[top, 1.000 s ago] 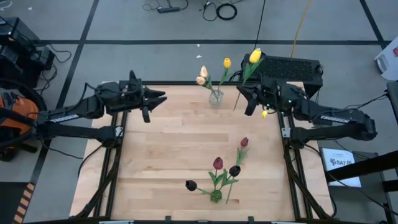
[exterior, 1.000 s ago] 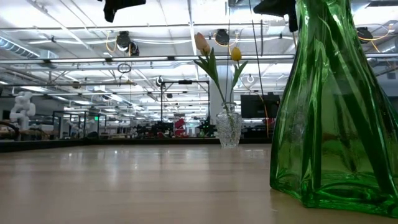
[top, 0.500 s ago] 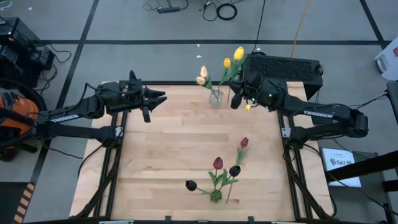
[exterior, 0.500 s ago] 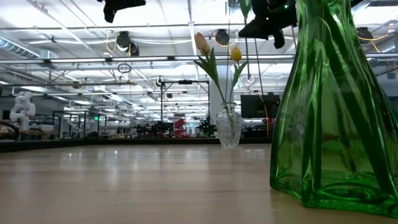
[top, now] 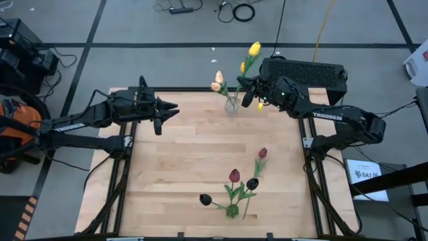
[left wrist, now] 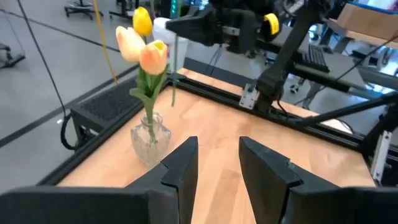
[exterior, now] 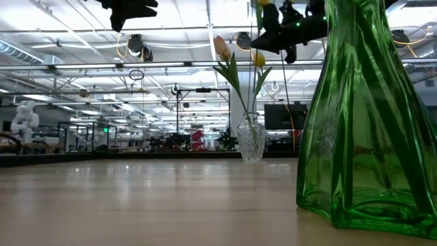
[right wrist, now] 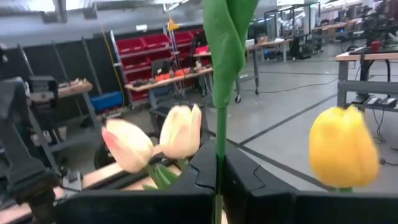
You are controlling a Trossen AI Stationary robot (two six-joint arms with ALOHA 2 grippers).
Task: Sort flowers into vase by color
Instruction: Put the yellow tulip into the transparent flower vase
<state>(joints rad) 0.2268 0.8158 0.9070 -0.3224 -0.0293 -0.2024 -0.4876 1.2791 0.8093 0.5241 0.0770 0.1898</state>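
Observation:
My right gripper (top: 245, 91) is shut on a yellow tulip whose head (top: 255, 49) stands above it, just right of the clear glass vase (top: 232, 105). That vase stands near the table's far edge and holds two pale peach tulips (top: 217, 82) and one yellow tulip (top: 243, 67). A green glass vase (top: 232, 210) near the near edge holds dark red and near-black tulips (top: 235, 176). My left gripper (top: 170, 107) hovers open over the table's far left part, pointing at the clear vase (left wrist: 150, 138). My right gripper pinches the yellow tulip's green stem (right wrist: 217, 167) between its two fingers, just below a leaf (right wrist: 225, 37). The fingers come level from the table's right and lie across the stem. The tulip is lifted clear and roughly upright, and its lower stem (left wrist: 175, 71) hangs free below the fingers, beside the clear vase.
A black grille box (top: 307, 72) sits behind the table's far right corner. The table's middle (top: 200, 147) is bare wood between the two vases. In the low view the green vase (exterior: 369, 137) fills the right side and the clear vase (exterior: 250, 139) stands farther off.
My right gripper has moved toward the table's left, from the far right corner up to the clear vase, carrying the yellow tulip with it. The tulip's head has travelled left and toward the far edge. The gripper has stayed shut on the stem.

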